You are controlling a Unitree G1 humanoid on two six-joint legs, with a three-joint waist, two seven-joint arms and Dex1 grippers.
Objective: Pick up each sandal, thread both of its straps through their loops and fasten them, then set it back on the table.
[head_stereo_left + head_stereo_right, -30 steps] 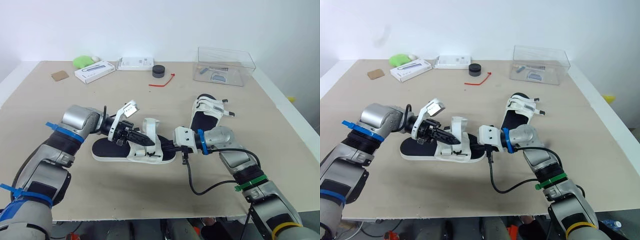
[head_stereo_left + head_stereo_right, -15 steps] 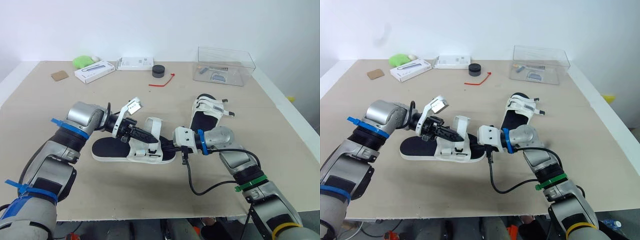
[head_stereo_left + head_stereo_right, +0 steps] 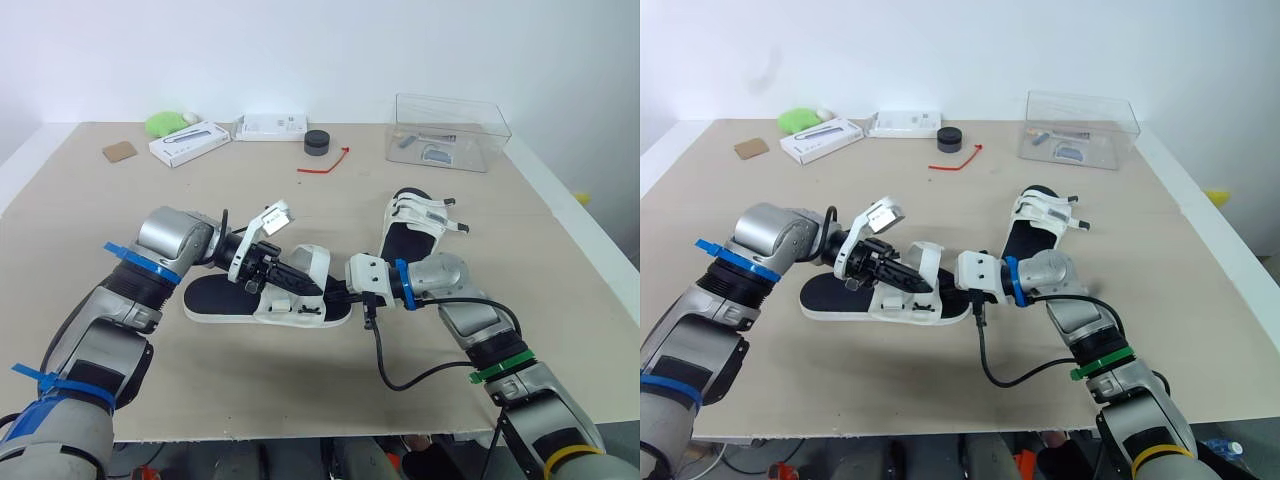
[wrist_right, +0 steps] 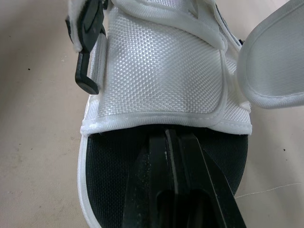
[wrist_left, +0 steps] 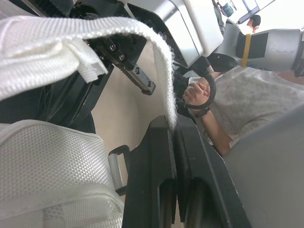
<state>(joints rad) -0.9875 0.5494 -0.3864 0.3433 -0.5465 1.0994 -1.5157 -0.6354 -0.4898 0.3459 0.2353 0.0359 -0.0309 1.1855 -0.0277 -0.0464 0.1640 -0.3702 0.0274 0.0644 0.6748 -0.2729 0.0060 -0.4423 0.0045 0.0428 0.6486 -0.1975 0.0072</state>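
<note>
One strap (image 5: 165,76) pinched in left pincer (image 5: 174,125), seemingly.

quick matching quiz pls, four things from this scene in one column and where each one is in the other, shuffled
Things:
1. white webbing sandal strap
2. clear plastic box
3. small brown cardboard square
4. thin red tie

Places:
A. far left part of the table
B. pinched in the left gripper
C. far right part of the table
D. just beside the black round puck

Pairs: 1-B, 2-C, 3-A, 4-D
</note>
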